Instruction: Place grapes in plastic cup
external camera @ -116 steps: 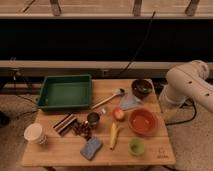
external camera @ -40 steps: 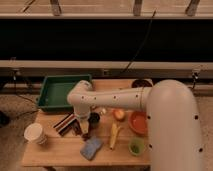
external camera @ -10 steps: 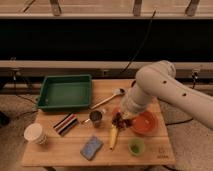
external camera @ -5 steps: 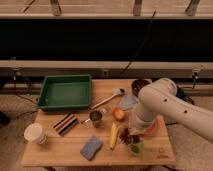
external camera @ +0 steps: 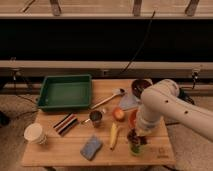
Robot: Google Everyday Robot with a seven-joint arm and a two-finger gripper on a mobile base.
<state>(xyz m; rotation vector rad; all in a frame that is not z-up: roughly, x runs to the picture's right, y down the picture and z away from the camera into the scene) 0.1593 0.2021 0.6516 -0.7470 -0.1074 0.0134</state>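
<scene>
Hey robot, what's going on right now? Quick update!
Gripper low at table's front right, just above the cup. Grapes leaving its grasp, over the cup, not clearly inside. Banana close left, not blocking.

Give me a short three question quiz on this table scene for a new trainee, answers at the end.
1. True or false: the gripper is directly above the plastic cup.
2. Which lies closest to the green tray: A banana, B wooden spoon, C blue sponge?
3. Fill in: the grapes are leaving the ___, above the cup.

Key: 1 true. 2 B. 3 gripper.
</scene>
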